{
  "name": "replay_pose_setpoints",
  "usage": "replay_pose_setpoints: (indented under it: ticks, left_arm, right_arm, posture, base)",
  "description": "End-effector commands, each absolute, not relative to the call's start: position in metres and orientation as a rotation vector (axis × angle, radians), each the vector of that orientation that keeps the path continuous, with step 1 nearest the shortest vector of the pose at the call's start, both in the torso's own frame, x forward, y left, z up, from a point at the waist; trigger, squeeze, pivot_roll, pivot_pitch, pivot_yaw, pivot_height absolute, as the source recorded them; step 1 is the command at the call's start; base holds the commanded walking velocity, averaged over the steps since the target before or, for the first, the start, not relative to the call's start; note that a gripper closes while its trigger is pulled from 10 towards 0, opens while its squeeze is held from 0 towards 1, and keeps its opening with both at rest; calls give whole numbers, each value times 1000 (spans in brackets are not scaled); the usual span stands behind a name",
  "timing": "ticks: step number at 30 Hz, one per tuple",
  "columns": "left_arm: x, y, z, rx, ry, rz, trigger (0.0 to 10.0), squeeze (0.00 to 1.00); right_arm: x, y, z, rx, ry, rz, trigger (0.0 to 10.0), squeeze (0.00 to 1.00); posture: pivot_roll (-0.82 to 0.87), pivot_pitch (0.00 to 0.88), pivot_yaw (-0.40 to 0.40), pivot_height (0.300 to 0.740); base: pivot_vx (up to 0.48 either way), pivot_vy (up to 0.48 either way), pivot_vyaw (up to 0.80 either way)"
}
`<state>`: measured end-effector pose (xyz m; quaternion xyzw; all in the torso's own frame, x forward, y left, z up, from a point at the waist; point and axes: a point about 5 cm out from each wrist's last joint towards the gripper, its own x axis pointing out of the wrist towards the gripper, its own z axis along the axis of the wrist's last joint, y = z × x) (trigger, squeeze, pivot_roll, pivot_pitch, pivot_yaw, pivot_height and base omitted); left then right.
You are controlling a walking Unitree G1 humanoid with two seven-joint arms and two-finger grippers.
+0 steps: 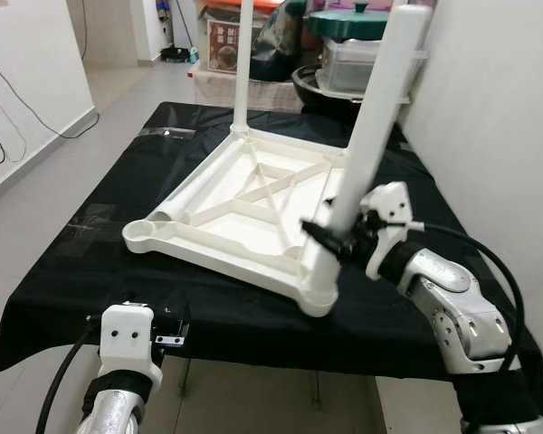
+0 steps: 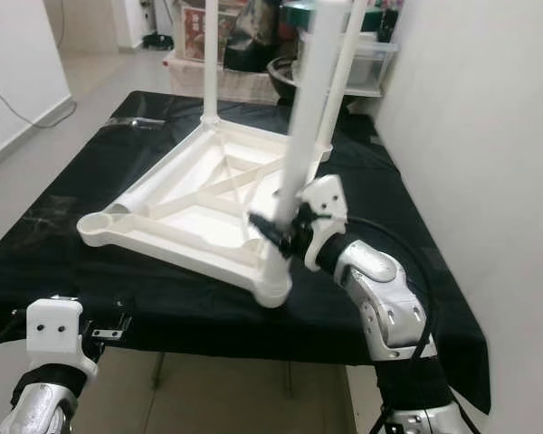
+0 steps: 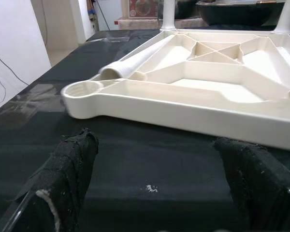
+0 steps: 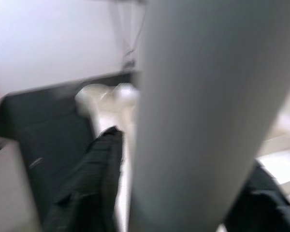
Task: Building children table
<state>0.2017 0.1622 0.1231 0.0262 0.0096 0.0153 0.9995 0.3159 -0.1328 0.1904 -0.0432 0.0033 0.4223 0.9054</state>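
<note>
The right tool (image 1: 337, 237) is clenched around a white leg (image 1: 371, 136), low down on it, just above the near corner socket (image 1: 319, 294) of the upside-down white table top (image 1: 244, 203). The leg goes up and away from the tool, tipped a bit to the right, so its long way is not yet straight up over the socket, and it looks like the next move has to stand it straight and push it down. The right tool is the near one for this job. The left tool (image 3: 154, 188) is open, low at the near edge of the counter (image 1: 81, 262), with the table top just past its fingers (image 3: 70, 169). Another empty corner socket (image 3: 82, 89) sits closest to that left tool, and a loose leg (image 3: 135, 63) lies flat inside the table top right behind it. Two more legs (image 1: 242, 63) stand up at the far corners. The counter has a black cloth on it. A white wall (image 1: 498, 117) is close on the right, and tubs and boxes (image 1: 353, 45) are piled behind the counter
</note>
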Motion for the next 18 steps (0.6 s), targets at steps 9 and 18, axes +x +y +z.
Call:
replay_pose_setpoints:
  ticks: [9,18]
  left_arm:
    - [200,159,124,43,29,28,10000,0]
    - [199,164,123,44,35,36,10000,0]
  right_arm:
    - [360,-178,132,92,300,-134,0,0]
    - [307,-160,123,215,272,-240,10000,0]
  posture:
    - [190,0,-111,740]
    - [179,0,-86,740]
  base:
    - [0,0,0]
    - [0,0,0]
